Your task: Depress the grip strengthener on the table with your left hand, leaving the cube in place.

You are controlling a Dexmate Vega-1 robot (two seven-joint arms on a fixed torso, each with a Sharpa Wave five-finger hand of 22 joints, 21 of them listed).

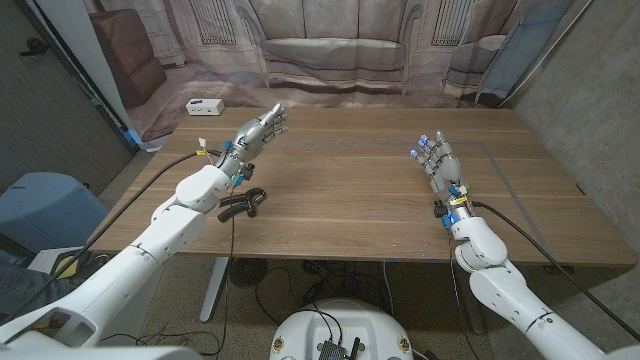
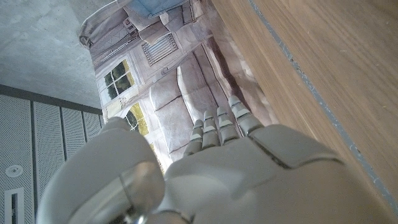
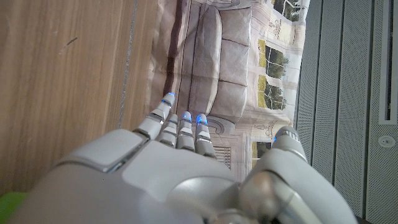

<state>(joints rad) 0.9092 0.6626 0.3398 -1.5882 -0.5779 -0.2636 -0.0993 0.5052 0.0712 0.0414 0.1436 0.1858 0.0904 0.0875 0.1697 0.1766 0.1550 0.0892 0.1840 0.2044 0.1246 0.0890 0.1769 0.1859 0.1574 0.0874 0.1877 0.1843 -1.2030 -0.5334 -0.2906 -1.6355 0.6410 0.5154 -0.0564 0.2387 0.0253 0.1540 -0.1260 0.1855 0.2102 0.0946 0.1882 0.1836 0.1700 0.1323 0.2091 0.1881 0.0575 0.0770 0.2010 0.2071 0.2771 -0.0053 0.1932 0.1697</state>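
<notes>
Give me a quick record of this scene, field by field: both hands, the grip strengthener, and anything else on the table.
left hand: raised over the table's left part, fingers extended, holding nothing
right hand: over the table's right part, fingers apart, holding nothing
grip strengthener: black, on the table near its front edge, beside the left forearm, untouched
white box: at the far left corner
table: wooden
cube: cannot tell where it is

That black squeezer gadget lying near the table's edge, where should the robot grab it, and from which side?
Probably by its two handles, from above. The grip strengthener lies flat on the table, near the front edge, partly hidden under the left forearm. The left robot hand hovers open beyond it, so it would likely pull back, then close down over the handles. Their exact direction is hard to tell.
</notes>
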